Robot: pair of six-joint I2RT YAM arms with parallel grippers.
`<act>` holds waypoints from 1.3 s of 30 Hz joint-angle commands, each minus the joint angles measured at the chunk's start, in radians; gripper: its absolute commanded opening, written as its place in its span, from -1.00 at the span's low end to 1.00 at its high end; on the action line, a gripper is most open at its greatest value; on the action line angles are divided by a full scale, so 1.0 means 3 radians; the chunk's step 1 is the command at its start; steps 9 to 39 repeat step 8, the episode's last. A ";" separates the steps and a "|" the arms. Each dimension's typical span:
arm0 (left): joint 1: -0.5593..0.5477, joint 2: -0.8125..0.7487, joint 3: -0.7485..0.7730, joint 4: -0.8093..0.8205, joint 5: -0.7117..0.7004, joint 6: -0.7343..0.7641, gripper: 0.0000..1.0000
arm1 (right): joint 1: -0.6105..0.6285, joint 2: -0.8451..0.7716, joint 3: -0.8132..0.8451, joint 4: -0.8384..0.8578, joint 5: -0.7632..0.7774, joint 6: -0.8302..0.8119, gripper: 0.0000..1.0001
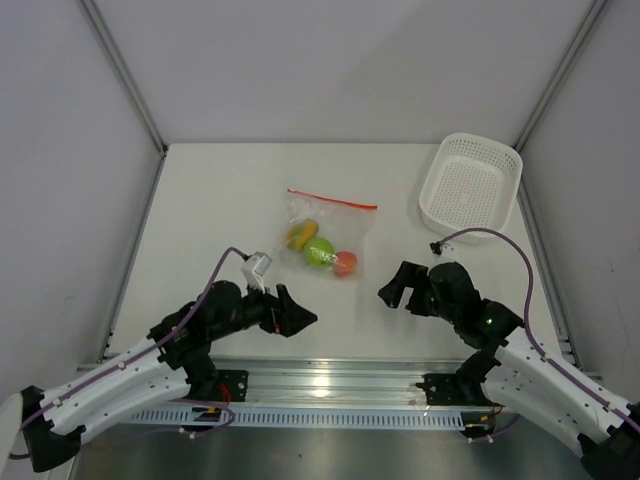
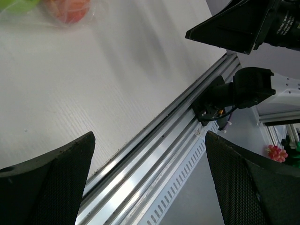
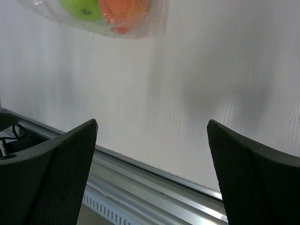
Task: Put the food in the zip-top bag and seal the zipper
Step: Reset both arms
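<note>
The clear zip-top bag [image 1: 335, 222] lies on the table's middle with its red-orange zipper strip [image 1: 332, 199] along the far edge. Inside it sit the lime-green ball [image 1: 320, 252], the yellow-orange piece [image 1: 301, 235] and the red-orange one [image 1: 345, 264]. The green ball [image 3: 82, 8] and red-orange piece [image 3: 123, 11] show at the top of the right wrist view; the red-orange piece [image 2: 68, 9] shows at the top of the left wrist view. My left gripper [image 1: 297, 313] is open and empty, near-left of the bag. My right gripper [image 1: 392, 290] is open and empty, near-right of it.
A white perforated basket [image 1: 470, 180] stands at the back right. An aluminium rail [image 1: 330, 375] runs along the near table edge between the arm bases. Grey walls enclose the table on three sides.
</note>
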 commanded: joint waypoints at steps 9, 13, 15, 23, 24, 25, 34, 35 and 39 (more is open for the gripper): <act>0.0024 -0.0765 -0.0631 0.0842 0.0224 -0.0456 0.99 | 0.0023 -0.0336 -0.0405 0.0469 -0.0425 0.0388 0.99; 0.0024 -0.0765 -0.0631 0.0842 0.0224 -0.0456 0.99 | 0.0023 -0.0336 -0.0405 0.0469 -0.0425 0.0388 0.99; 0.0024 -0.0765 -0.0631 0.0842 0.0224 -0.0456 0.99 | 0.0023 -0.0336 -0.0405 0.0469 -0.0425 0.0388 0.99; 0.0024 -0.0765 -0.0631 0.0842 0.0224 -0.0456 0.99 | 0.0023 -0.0336 -0.0405 0.0469 -0.0425 0.0388 0.99; 0.0024 -0.0765 -0.0631 0.0842 0.0224 -0.0456 0.99 | 0.0023 -0.0336 -0.0405 0.0469 -0.0425 0.0388 0.99; 0.0024 -0.0765 -0.0631 0.0842 0.0224 -0.0456 0.99 | 0.0023 -0.0336 -0.0405 0.0469 -0.0425 0.0388 0.99; 0.0024 -0.0765 -0.0631 0.0842 0.0224 -0.0456 0.99 | 0.0023 -0.0336 -0.0405 0.0469 -0.0425 0.0388 0.99; 0.0024 -0.0765 -0.0631 0.0842 0.0224 -0.0456 0.99 | 0.0023 -0.0336 -0.0405 0.0469 -0.0425 0.0388 0.99; 0.0024 -0.0765 -0.0631 0.0842 0.0224 -0.0456 0.99 | 0.0023 -0.0336 -0.0405 0.0469 -0.0425 0.0388 0.99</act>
